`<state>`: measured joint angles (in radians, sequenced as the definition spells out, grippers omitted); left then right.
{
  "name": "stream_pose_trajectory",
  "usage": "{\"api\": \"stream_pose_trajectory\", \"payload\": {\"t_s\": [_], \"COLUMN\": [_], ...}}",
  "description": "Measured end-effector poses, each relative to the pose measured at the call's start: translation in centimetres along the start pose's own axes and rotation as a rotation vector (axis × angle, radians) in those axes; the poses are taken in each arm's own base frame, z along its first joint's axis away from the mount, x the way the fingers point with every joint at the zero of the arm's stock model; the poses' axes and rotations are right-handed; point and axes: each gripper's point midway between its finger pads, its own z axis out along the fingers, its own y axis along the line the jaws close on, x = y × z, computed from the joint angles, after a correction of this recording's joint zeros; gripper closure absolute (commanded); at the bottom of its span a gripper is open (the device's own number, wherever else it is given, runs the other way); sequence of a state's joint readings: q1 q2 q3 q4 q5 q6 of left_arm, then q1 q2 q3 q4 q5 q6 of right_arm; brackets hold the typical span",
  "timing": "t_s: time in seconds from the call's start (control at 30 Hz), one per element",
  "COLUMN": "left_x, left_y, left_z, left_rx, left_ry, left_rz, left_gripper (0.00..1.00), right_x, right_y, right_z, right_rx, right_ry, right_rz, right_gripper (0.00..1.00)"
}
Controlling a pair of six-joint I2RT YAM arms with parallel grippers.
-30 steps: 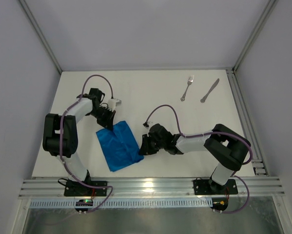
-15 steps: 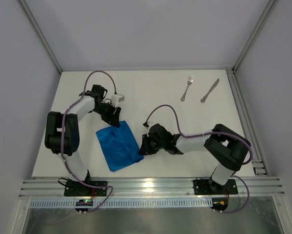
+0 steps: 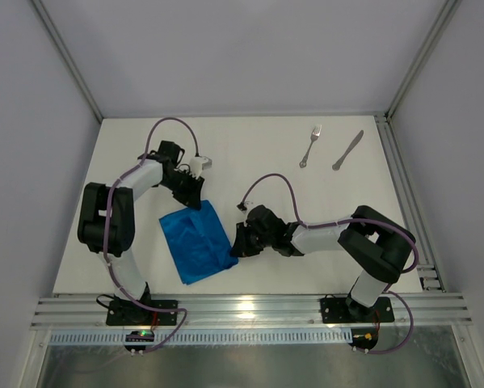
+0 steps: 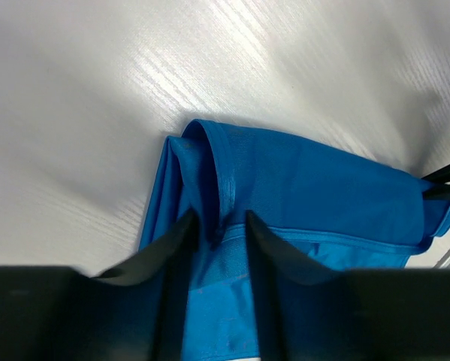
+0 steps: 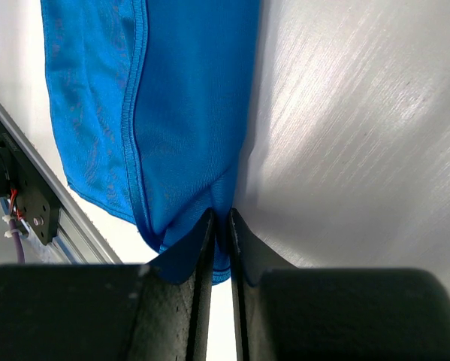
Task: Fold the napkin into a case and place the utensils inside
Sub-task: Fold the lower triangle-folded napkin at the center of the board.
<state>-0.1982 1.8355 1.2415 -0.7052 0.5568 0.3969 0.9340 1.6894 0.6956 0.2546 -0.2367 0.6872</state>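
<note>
Evidently the right claw (image 5: 220,218) pinched the bright blue shiny cloth napkin (image 5: 187,98), whose length ran ahead to the left claw (image 4: 218,219) (parted, astride its fold).

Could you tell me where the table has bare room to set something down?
The far middle of the table, between the left arm and the fork, is bare; so is the patch between the knife and the right arm. Around the napkin it is crowded.

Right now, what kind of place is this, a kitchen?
Probably a robot lab test booth, not a kitchen: two robot arms bolted to a metal rail, plain grey walls round a white table, only a napkin, fork and knife.
</note>
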Motion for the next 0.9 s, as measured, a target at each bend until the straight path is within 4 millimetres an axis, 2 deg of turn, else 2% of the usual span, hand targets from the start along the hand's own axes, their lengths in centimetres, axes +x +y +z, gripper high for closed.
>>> {"api": "stream_pose_trajectory", "payload": {"t_s": [0.07, 0.2, 0.5, 0.73, 0.9], "left_x": [0.1, 0.0, -1.4, -1.2, -0.8], "left_y": [0.1, 0.3, -0.5, -0.6, -0.3], "left_z": [0.0, 0.0, -1.5, -1.7, -1.4], "left_rx": [-0.005, -0.015, -0.027, -0.032, -0.036], "left_ry": [0.003, 0.003, -0.054, -0.047, -0.027], "left_rz": [0.003, -0.001, -0.002, -0.006, -0.013], "left_gripper": [0.55, 0.54, 0.68, 0.72, 0.70], "right_x": [0.0, 0.0, 0.0, 0.0, 0.0], "right_y": [0.0, 0.0, 0.0, 0.0, 0.0], "right_z": [0.0, 0.0, 0.0, 0.0, 0.0], "right_rx": [0.001, 0.001, 0.001, 0.002, 0.002], "right_ry": [0.000, -0.001, -0.001, -0.001, -0.001], "right_rz": [0.000, 0.000, 0.000, 0.000, 0.000], "right_gripper": [0.85, 0.85, 0.85, 0.85, 0.85]}}
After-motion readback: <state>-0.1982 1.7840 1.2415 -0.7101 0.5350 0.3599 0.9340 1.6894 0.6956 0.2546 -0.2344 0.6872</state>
